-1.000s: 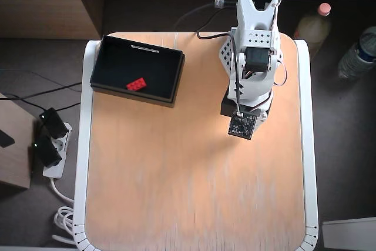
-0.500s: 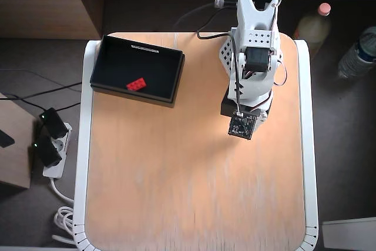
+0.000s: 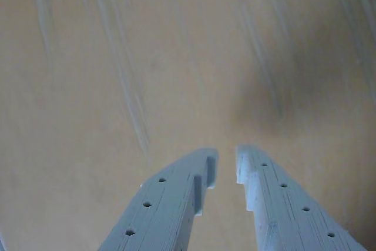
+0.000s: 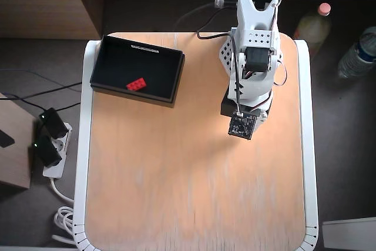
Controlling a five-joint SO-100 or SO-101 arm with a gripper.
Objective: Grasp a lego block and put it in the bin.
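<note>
The red lego block [image 4: 136, 84] lies flat inside the black bin [image 4: 111, 51] at the table's far left in the overhead view. My gripper [image 3: 227, 160] shows in the wrist view as two pale blue fingers [image 3: 176, 198] with only a narrow gap at the tips and nothing between them, above bare wood. In the overhead view the white arm [image 4: 252, 57] is folded back at the far right of the table, well to the right of the bin. Its wrist camera board [image 4: 242, 125] covers the gripper there. Block and bin are outside the wrist view.
The wooden table top [image 4: 194, 186] has a white rim. Bottles [image 4: 358, 51] stand off the table at the right. A power strip with plugs [image 4: 50, 142] and cables lies on the floor at the left.
</note>
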